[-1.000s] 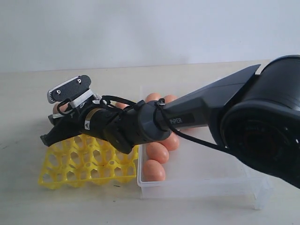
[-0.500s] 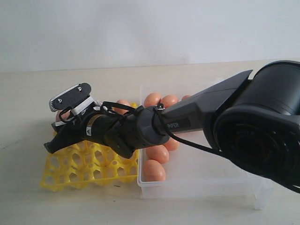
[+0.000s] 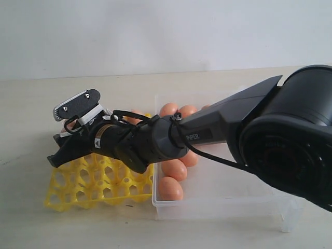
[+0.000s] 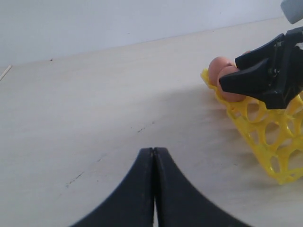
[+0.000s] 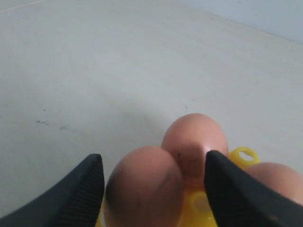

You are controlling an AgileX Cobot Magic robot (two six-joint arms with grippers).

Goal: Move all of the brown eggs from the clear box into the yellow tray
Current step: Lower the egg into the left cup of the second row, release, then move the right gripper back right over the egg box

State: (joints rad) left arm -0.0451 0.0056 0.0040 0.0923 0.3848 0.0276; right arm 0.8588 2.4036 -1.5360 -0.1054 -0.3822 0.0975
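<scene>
The right gripper (image 5: 152, 158) is held apart, and the nearest brown egg (image 5: 144, 187) is bracketed between its fingers. A clear gap is seen on one side of that egg. The other finger lies just beside it, and contact there cannot be told. A second brown egg (image 5: 194, 139) is pressed against the first, and a third brown egg (image 5: 279, 182) is partly seen beyond one finger. All three are seated at the far left corner of the yellow tray (image 3: 98, 181). Much of the tray is hidden by the right arm (image 3: 207, 132), around which a black cable (image 3: 218, 158) is looped. The arm is stretched over the left wall of the clear box (image 3: 233, 202), which is set just beside the tray's right edge. Four boxed brown eggs (image 3: 170, 189) are seen along that wall. The left gripper (image 4: 154, 189) is held pressed together on nothing, well above the bare tabletop (image 4: 94, 104), well apart from the tray's corner.
</scene>
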